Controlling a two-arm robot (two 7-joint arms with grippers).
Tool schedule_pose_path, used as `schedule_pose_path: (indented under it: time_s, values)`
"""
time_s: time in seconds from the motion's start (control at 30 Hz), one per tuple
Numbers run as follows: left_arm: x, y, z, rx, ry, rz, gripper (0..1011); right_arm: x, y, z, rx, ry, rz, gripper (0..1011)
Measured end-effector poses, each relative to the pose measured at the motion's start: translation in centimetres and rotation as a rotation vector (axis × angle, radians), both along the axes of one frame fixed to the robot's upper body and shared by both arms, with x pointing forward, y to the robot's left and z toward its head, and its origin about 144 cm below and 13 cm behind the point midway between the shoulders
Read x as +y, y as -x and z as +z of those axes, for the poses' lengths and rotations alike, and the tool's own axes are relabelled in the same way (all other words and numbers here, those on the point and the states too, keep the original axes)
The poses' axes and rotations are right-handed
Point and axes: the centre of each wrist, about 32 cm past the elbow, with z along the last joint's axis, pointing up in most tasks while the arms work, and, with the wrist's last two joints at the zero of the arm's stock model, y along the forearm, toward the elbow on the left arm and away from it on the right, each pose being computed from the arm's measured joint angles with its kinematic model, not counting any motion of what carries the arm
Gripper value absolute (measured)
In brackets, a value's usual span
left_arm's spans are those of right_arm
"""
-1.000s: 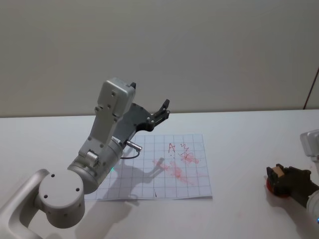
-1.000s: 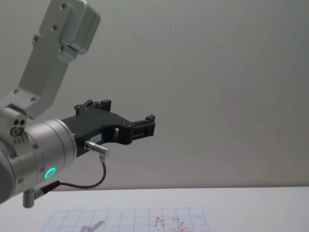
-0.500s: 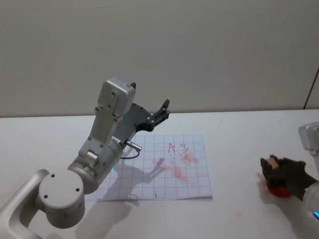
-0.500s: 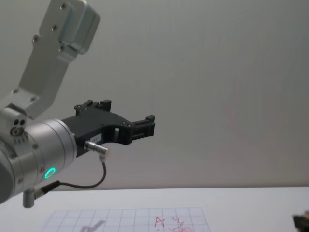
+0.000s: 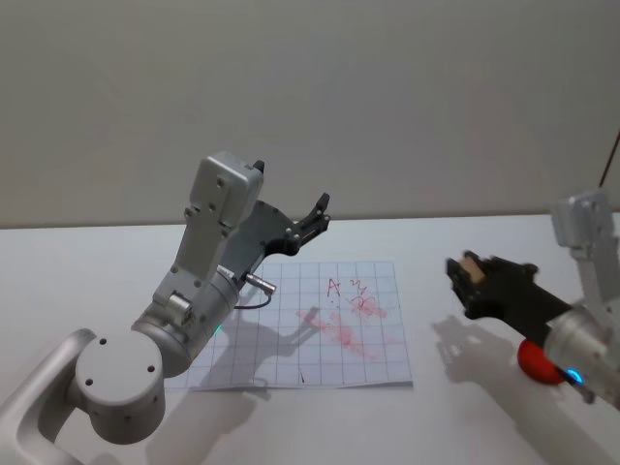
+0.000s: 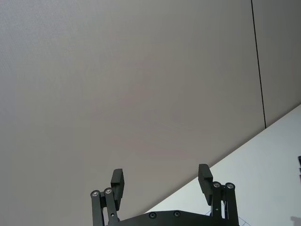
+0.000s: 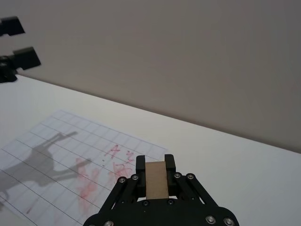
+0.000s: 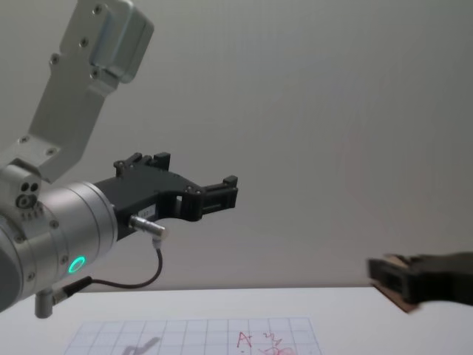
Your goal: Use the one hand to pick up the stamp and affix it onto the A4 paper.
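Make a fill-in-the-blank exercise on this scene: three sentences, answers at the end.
1. The stamp is clamped in the gripper of the robot's ____ arm.
2. The left gripper, held up in the air, has its jaws ____.
3. The clearest red letter on the A4 paper is ____.
Missing words: right; open; A.

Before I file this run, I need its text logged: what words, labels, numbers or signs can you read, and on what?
"A": red ink, on the A4 paper, toward its far edge.
Red ink marks beside and below it: smudged, not readable.
Stamp: the face that shows is blank.
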Motion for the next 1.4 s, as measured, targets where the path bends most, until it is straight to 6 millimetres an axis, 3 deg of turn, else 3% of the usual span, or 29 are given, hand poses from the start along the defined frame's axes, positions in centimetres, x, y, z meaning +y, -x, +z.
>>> schedule_pose_path:
  time_s: [0.33,0.8,1.03,1.4]
  values:
    - [0.0,0.0,0.0,0.000,0.000,0.000,1001,3.5,-2.9,0.2,-0.013,-0.068,0.140,218]
    - [0.0,0.0,0.0,0.000,0.000,0.000,1001,10.3,-8.4,-2.6,0.069,-0.038,0.325,218]
    - [0.0,0.0,0.0,0.000,0.000,0.000,1001,11.7,-9.5,-3.5,0.104,0.023,0.374,218]
    - [0.0,0.0,0.0,0.000,0.000,0.000,1001,11.5,-9.8,-4.3,0.137,0.100,0.397,218]
